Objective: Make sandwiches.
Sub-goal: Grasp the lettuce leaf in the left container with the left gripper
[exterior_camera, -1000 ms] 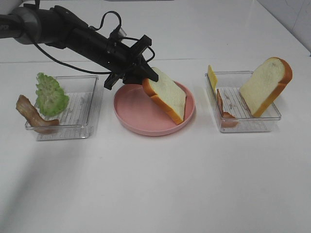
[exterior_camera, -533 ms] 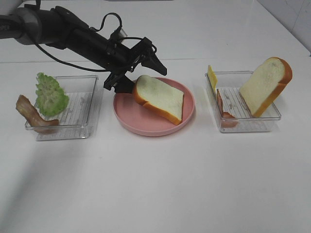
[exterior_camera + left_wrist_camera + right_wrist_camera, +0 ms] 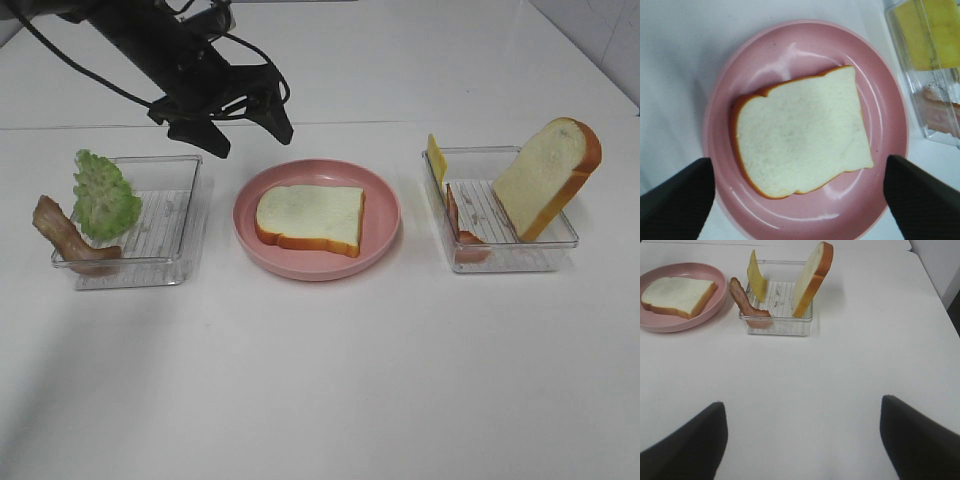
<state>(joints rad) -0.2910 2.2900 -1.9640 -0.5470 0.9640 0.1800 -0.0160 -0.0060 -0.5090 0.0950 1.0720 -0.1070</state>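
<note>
On my high view the left tray [image 3: 165,235] sits at nine o'clock from the pink plate [image 3: 385,215]. The lettuce [image 3: 105,195] stands against the tray's left wall and a bacon strip [image 3: 62,236] drapes over its left rim; I judge both are propped so an edge is free to pinch. The left tool [image 3: 250,138] hovers at eleven o'clock of the plate, jaws spread wide and holding nothing. The bread slice [image 3: 310,217] lies flat in the middle of the plate, well inside the rim, as the base layer; the sandwich is barely begun. At three o'clock the right tray [image 3: 560,240] holds the cheese [image 3: 436,155] on edge at its far-left corner, a second bacon strip [image 3: 458,225] against its left wall and the second slice [image 3: 548,175] leaning on the right wall, crust up. The right tool [image 3: 801,405] hangs over bare tabletop [image 3: 320,380] at six o'clock of that tray, jaws wide and empty. There is open room between the trays and the plate and across the near tabletop; the tray walls are the edges to mind.
</note>
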